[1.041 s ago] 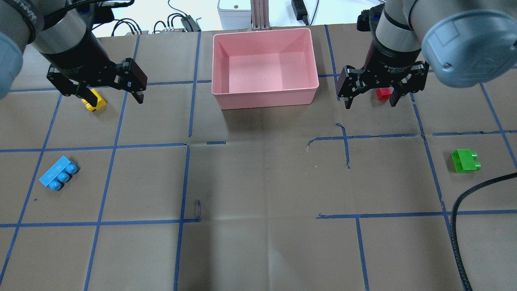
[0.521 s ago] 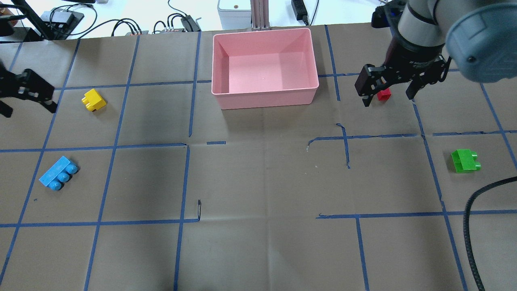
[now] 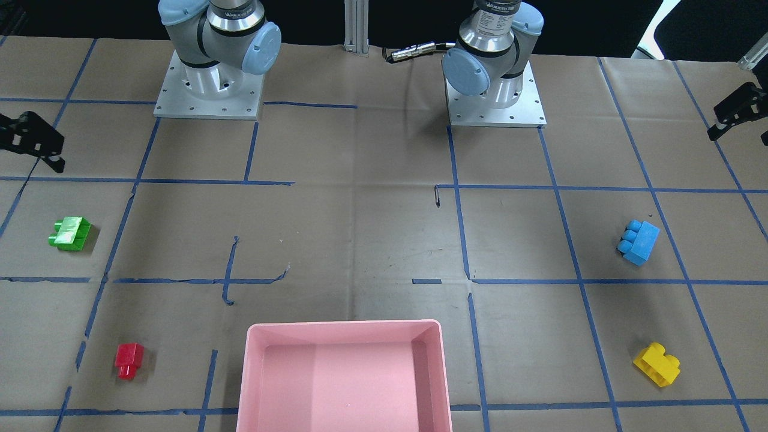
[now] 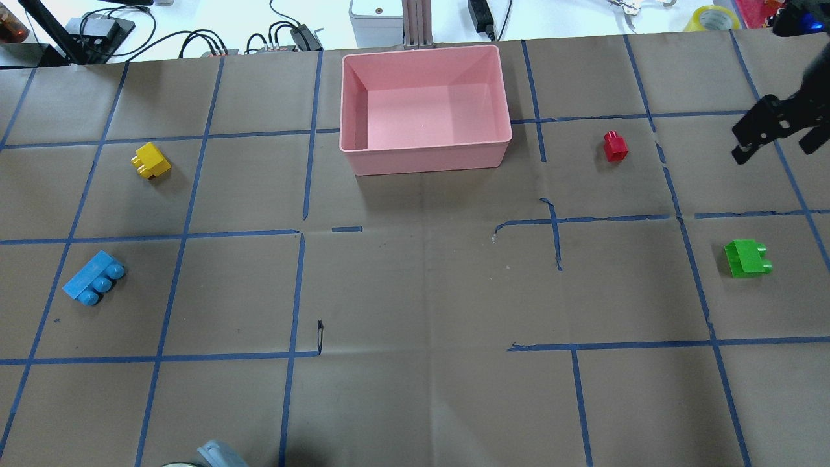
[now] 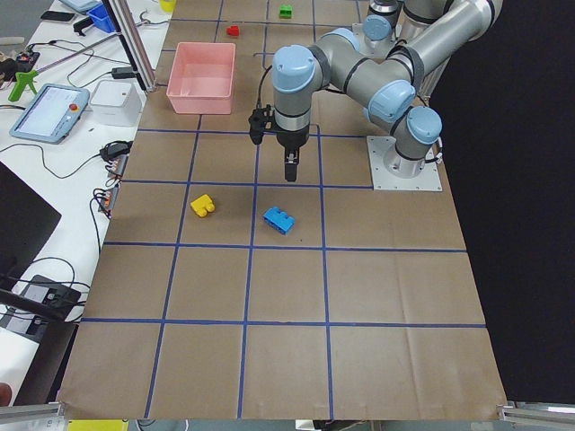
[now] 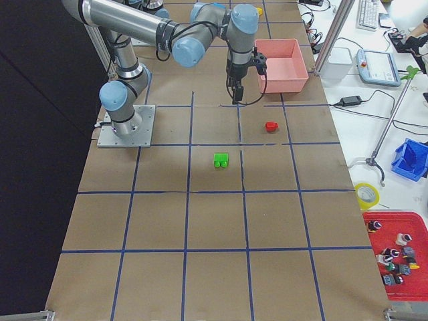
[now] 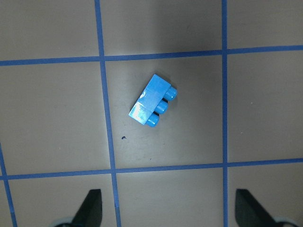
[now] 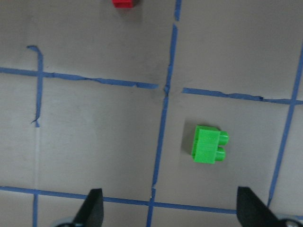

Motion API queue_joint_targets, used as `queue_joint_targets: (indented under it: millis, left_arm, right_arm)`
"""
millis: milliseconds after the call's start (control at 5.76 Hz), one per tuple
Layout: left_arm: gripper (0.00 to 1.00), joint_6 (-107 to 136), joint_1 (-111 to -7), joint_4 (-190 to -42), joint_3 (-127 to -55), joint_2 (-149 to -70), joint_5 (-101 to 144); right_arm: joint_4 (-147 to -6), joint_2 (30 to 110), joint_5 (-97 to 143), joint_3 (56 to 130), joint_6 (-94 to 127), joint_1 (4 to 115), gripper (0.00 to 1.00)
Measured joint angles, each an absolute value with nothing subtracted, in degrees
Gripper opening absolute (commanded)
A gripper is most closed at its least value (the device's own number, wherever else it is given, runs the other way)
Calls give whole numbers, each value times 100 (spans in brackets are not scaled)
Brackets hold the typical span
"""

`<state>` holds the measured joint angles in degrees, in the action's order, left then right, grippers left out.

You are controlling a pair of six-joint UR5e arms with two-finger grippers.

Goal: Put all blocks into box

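All blocks lie on the brown table outside the pink box (image 4: 428,159), which is empty. The yellow block (image 4: 151,160) and blue block (image 4: 94,277) lie on the left. The red block (image 4: 615,146) and green block (image 4: 747,258) lie on the right. My left gripper (image 7: 168,213) is open and empty, high above the blue block (image 7: 154,100); it is out of the overhead view. My right gripper (image 4: 775,139) is open and empty at the far right, with the green block (image 8: 208,144) below it and the red block (image 8: 124,3) at its view's top edge.
Blue tape lines grid the paper table cover. Cables, a power strip and a grey device (image 4: 376,16) lie behind the box beyond the table's far edge. The two arm bases (image 3: 210,90) stand at the robot's side of the table.
Both grippers swung outward. The left one moved from over the yellow block off the overhead view's left edge. The right one moved from over the red block to the right edge. Both stayed open.
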<state>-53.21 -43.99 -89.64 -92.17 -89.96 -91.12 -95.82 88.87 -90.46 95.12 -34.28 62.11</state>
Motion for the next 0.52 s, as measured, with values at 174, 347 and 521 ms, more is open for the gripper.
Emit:
queue_joint_targets:
  millis: [174, 347, 521]
  left_arm:
    - [100, -6235, -4338, -8916, -9264, -9030, -9111]
    - [99, -7412, -4321, -8814, -9400, -9049, -9096]
    - [99, -8416, -4320, -8559, -9677, -9047, -9072]
  right_arm:
    - [-10247, 8877, -9074, 9873, -3565, 5861, 100]
    - [-10995, 8877, -9110, 10387, -3409, 5687, 100]
    - [-11529, 8849, -9145, 10857, -3243, 5617, 100]
